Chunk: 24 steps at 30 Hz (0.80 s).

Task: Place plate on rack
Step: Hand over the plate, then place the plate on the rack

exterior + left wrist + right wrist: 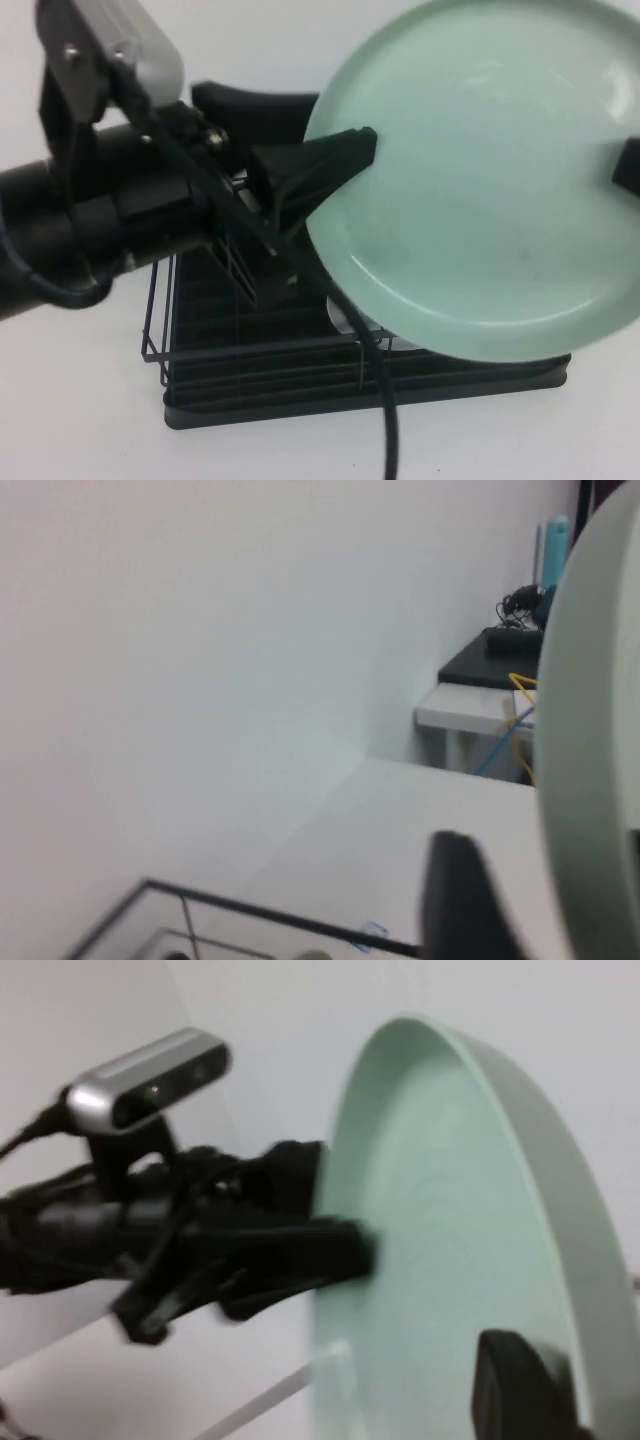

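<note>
Both grippers at one plate (480, 180), the right closing on it and the left opening to let go, held in the air above the rack (300, 385). Left gripper (325, 160) opening around the plate's left rim, one black finger (335, 152) lying across the inner face, the other hidden behind. Right gripper (628, 165) closing on the opposite rim at the far right edge of the high view, only a dark fingertip showing on the inner face there; from the right wrist view, that finger (515, 1385) pressed onto the plate's (450, 1240) inside near the rim, with the left gripper's opening fingers around the far edge across from it.

Plate tipped well up off level, its hollow side turned toward the raised camera, seen nearly edge-on from the left wrist (590, 740). Probably tilted this way so it can drop edge-first between the upright wires rather than land flat on the tray. Likely a handover: the right gripper takes hold of one rim as the left lets go of the opposite one.

Rack straight below the left gripper, its wire frame (250, 910) and ribbed base not touching the plate. Something pale and round (345, 320) in the rack under the plate's lower edge, mostly hidden. Placing not yet done.
</note>
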### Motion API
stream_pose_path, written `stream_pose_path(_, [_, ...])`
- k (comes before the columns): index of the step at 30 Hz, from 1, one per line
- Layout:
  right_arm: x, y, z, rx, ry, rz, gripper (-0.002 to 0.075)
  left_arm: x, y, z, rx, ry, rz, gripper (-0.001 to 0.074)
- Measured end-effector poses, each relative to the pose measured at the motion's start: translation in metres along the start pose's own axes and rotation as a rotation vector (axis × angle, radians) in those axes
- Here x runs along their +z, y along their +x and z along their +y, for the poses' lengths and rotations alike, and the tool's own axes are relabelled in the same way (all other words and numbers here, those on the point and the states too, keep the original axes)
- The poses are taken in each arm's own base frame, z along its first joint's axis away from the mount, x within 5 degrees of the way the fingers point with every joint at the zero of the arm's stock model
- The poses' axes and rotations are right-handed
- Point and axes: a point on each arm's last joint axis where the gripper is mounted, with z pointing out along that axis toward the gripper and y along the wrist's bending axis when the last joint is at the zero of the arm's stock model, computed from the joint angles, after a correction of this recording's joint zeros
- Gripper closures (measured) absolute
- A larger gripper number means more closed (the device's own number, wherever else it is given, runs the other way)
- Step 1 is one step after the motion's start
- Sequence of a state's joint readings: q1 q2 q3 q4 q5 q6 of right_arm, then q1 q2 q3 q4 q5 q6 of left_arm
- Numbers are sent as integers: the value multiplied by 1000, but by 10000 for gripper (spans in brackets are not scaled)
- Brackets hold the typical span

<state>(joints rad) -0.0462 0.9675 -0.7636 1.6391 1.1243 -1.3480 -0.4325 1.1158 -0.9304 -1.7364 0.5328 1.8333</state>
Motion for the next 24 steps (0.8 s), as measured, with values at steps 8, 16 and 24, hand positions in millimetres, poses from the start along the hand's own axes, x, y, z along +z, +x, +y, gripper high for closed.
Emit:
stream_pose_path(8, [-1, -39, 2, -282, 171, 28, 596, -51, -48, -3, 136, -244, -133, 222])
stream_pose_path(16, [-2, -91, 0, -645, 307, 366, 598, -122, -58, -13, 145, -590, -215, 651])
stream_pose_path(24, [47, -97, 0, -749, 160, 536, 598, -179, -1, -37, 185, -758, -192, 731])
